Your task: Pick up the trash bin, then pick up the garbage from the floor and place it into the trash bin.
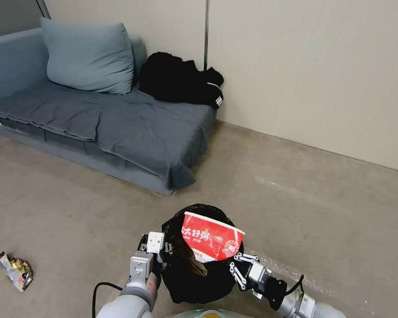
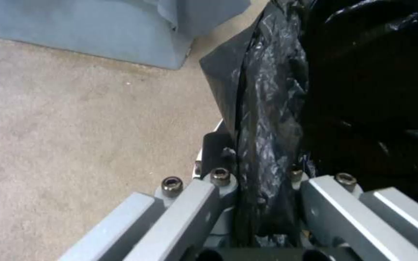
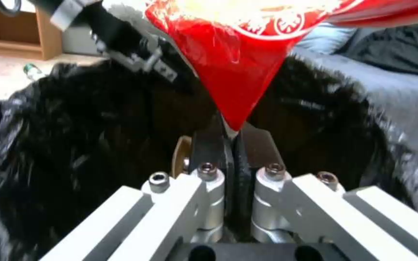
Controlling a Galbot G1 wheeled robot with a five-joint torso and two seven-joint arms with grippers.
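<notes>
The trash bin, lined with a crinkled black bag, hangs just in front of me above the floor. My left gripper is shut on its near left rim, and the left wrist view shows the bag's folded edge clamped between the fingers. My right gripper is shut on the lower corner of a red packet of garbage, which lies tilted across the bin's mouth. The right wrist view shows that red corner pinched at the fingertips over the black bag. A brown paper piece sits inside the bin.
A gold snack wrapper lies on the floor at the far left. A small bottle lies on the floor beyond the bin. The grey sofa with a pillow and a black clothing heap stands ahead on the left; bare floor lies to the right.
</notes>
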